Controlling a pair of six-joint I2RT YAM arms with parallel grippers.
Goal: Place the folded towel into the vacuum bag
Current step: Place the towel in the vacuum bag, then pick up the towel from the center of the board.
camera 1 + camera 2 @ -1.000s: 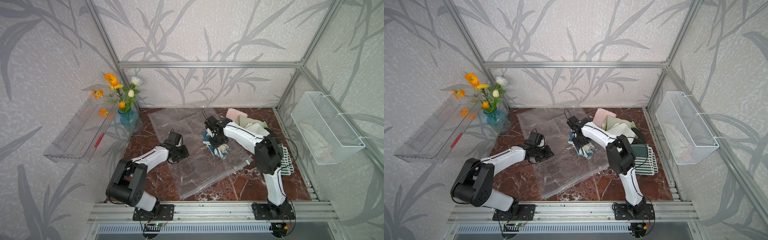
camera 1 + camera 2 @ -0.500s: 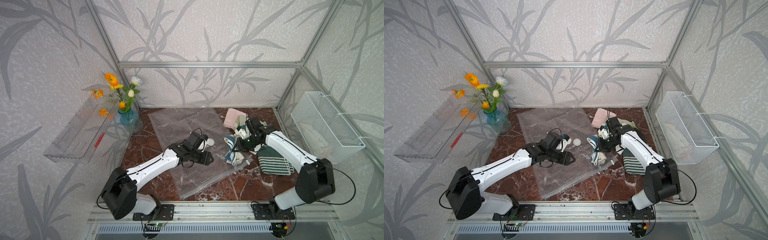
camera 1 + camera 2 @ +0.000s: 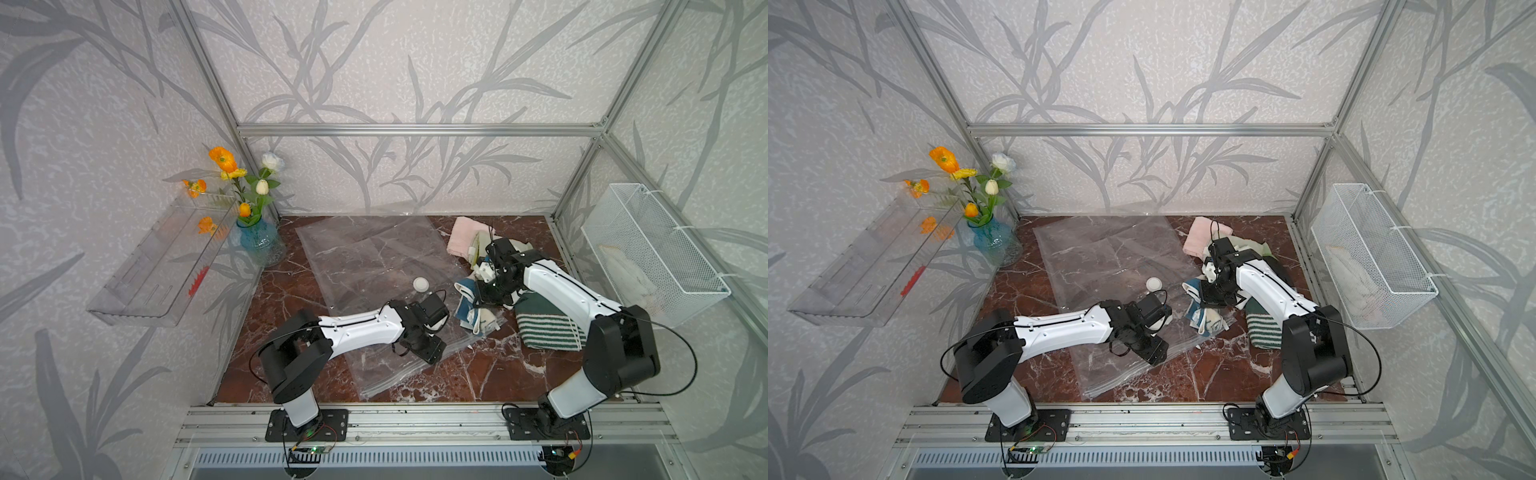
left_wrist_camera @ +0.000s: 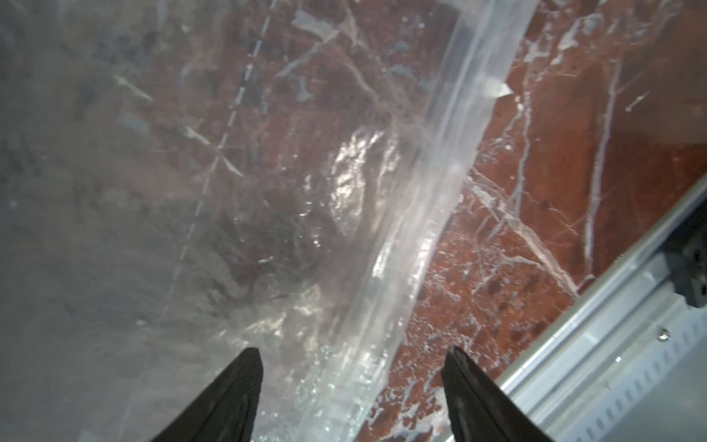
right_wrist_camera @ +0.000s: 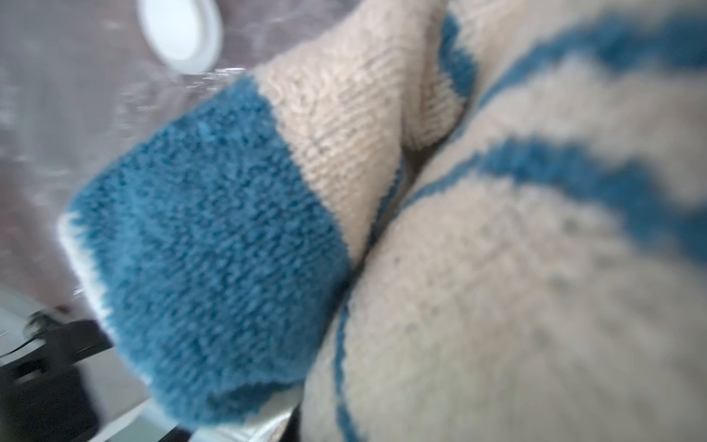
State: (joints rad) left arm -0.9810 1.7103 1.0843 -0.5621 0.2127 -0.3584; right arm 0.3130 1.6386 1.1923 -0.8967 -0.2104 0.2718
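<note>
**Status: Towel Held at the Bag's Edge**

1. Vacuum bag. The vacuum bag (image 3: 374, 266) lay flat on the red marble bench (image 3: 286, 291). Its white round valve (image 3: 420, 284) faced up. Its zip-seal strip (image 4: 421, 229) ran along the bag's edge nearest my arm bases.

2. Left tool. My left tool (image 4: 352, 352) hung just above the bag, over the zip-seal strip. Its two dark fingers (image 4: 237, 394) stood wide apart with nothing between them. Clear plastic and bare red marble showed below the gap.

3. Right tool. My right tool (image 3: 488, 291) was at the bag's side nearest my right arm, close to the valve. It was clamped on the folded towel (image 3: 471, 309), a blue-and-beige striped one. In the right wrist view this cloth (image 5: 382, 229) filled almost the whole picture, and the tool's own fingers were hidden behind it.

4. Towel position. The folded towel hung bunched from the right tool. Its lower end touched the bag's corner beside the zip-seal strip. I could not tell whether that end lay on the plastic or under it.

5. Other items. A green striped towel (image 3: 548, 328) lay on the bench just beyond that side of the bag. A pink towel (image 3: 463, 235) lay near the bag's far corner.
</note>
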